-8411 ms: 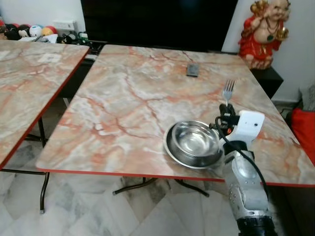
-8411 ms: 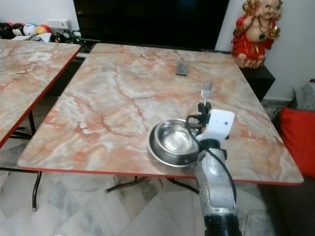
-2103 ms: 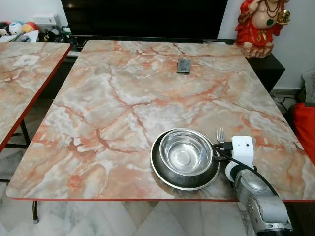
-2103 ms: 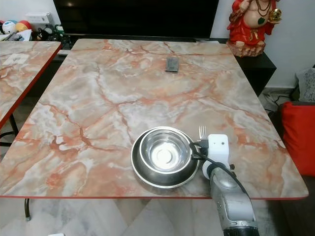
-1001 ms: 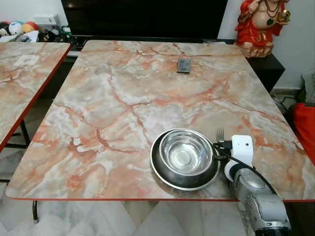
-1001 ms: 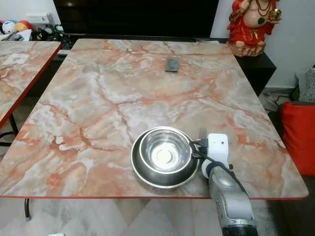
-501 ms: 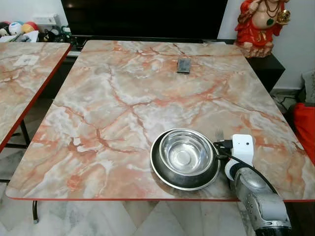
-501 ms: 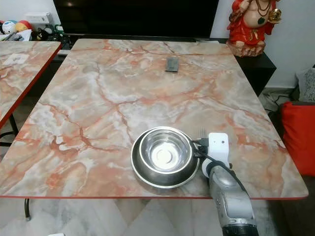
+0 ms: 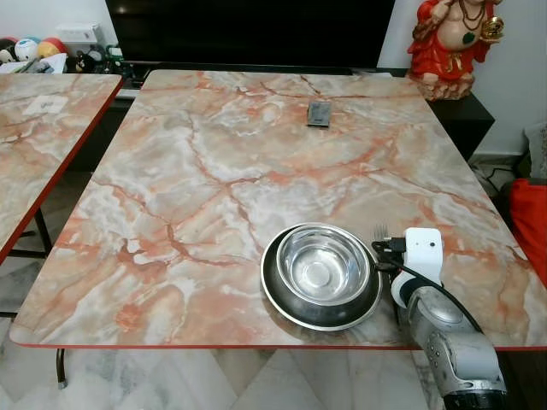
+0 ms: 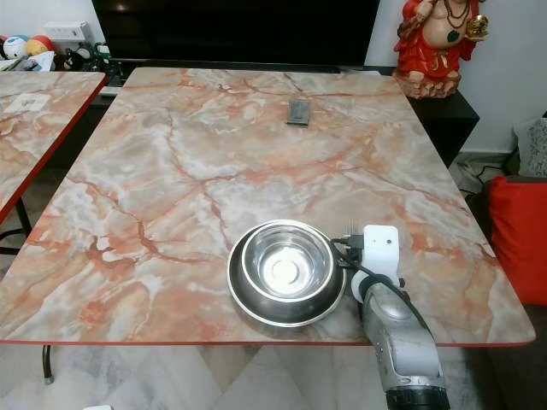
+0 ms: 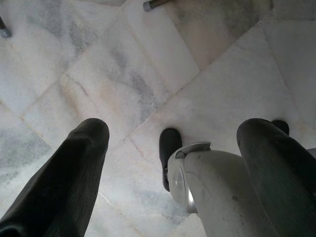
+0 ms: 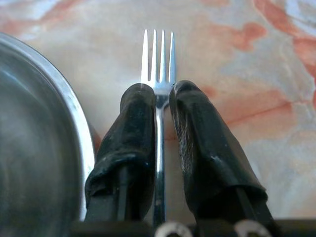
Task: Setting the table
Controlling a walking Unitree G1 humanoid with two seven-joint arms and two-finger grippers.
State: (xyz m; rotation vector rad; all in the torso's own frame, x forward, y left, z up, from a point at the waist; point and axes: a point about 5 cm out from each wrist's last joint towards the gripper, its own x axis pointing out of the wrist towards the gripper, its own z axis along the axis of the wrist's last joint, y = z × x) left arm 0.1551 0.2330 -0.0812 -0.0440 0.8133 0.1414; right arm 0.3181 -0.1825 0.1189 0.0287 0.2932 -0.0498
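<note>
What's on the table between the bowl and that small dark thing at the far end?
Nothing: in the left eye view only bare marble table lies between the bowl and the dark thing.

Orange-veined marble table [image 9: 214,171] with red edge; shiny silver bowl [image 9: 323,265], plate [image 9: 282,303] and fork [image 12: 158,64]; black fingers [image 12: 133,128]

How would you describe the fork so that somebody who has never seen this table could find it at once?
Start at the marble-patterned table and go to its near edge, where a steel bowl sits in a steel plate. Just to the right of the plate, the right tool is closed on the fork. The fork is slim, with four tines pointing away from the robot.
</note>
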